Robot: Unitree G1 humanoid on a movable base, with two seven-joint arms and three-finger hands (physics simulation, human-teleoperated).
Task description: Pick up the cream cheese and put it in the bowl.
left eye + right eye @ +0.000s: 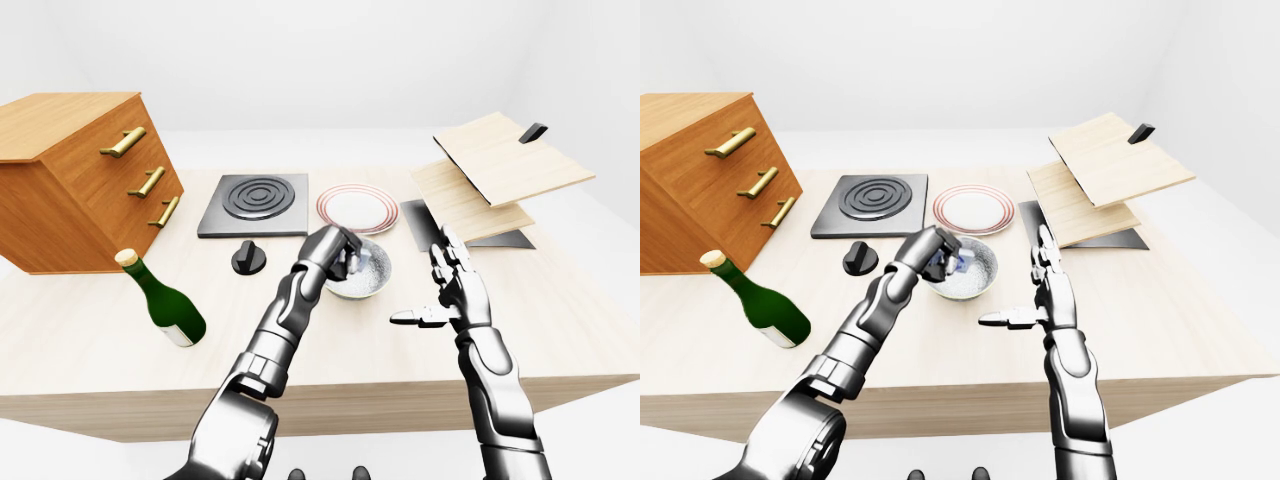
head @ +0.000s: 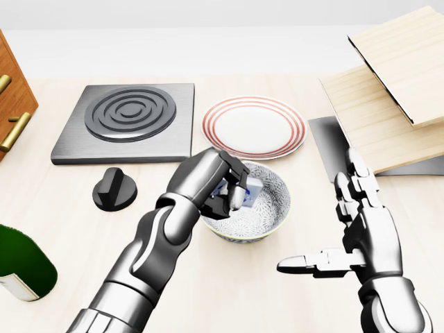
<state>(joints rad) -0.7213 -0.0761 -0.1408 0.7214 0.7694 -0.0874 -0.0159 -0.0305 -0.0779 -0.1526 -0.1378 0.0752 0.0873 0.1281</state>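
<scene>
Now the left hand (image 2: 220, 182), fingers closed round the cream cheese (image 2: 251, 191), is above the bowl (image 2: 277, 208) for release; the right hand (image 2: 361, 232) hovers spread.

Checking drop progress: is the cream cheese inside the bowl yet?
Not yet: the left hand, shut on the cream cheese, holds it above the bowl rim.

A simulated kitchen counter is shown: a pale wooden worktop (image 1: 90, 340) is set with a single-ring hob (image 2: 128, 121) and its loose black knob (image 2: 114, 189). A red-rimmed plate (image 2: 254, 126), a patterned bowl (image 2: 270, 208), a green bottle (image 1: 165, 303) and a brass-handled drawer unit (image 1: 75, 175) are seen alongside.
</scene>
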